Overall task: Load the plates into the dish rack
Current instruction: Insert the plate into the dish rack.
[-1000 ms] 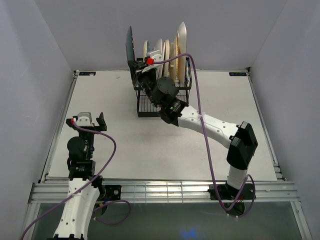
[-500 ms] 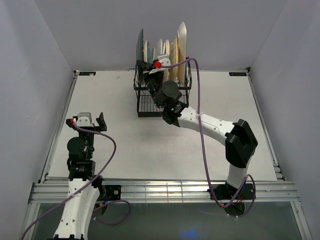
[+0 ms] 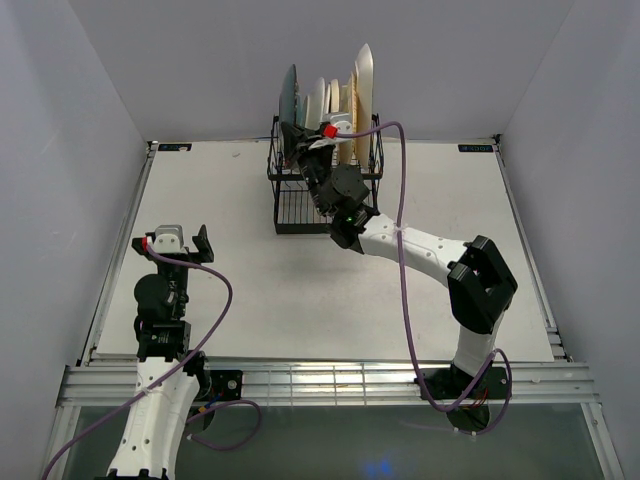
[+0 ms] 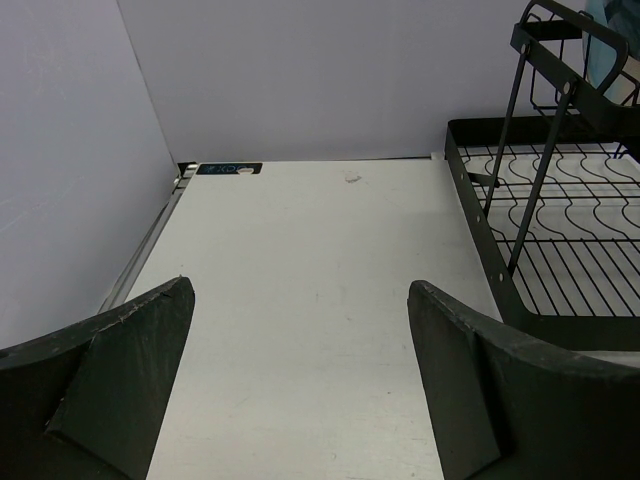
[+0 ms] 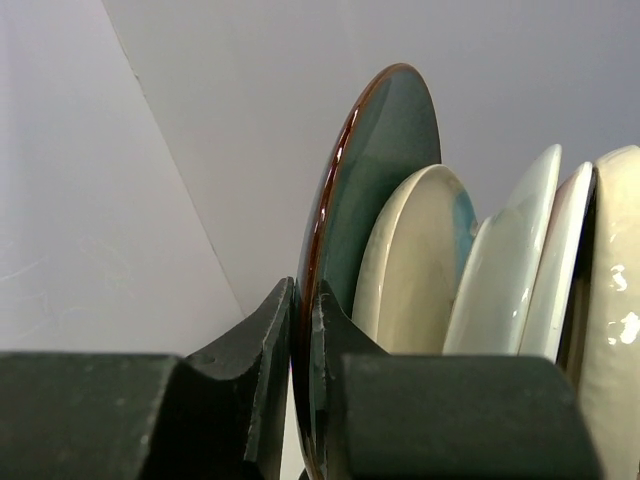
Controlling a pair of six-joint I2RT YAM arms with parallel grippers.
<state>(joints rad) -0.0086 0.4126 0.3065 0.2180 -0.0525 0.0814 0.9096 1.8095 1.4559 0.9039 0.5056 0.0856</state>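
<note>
The black wire dish rack (image 3: 292, 207) stands at the back middle of the table, and its left end shows in the left wrist view (image 4: 560, 230). Several plates stand on edge in its upper tier, among them a cream plate (image 5: 415, 260) and a white plate (image 5: 505, 270). The dark teal plate (image 3: 289, 95) with a brown rim (image 5: 380, 170) stands upright at the left of that row. My right gripper (image 3: 294, 136) is shut on its lower edge (image 5: 303, 300). Near the table's front left, my left gripper (image 3: 180, 240) hangs open above bare table (image 4: 300, 380), holding nothing.
The rack's grid base (image 4: 590, 250) lies just right of my left gripper. White walls close in the table on the left, back and right. A purple cable (image 3: 404, 230) runs along the right arm.
My right gripper has carried the teal plate to the right, up against the row of plates in the rack, and turned it more edge-on. The left arm has not moved.
</note>
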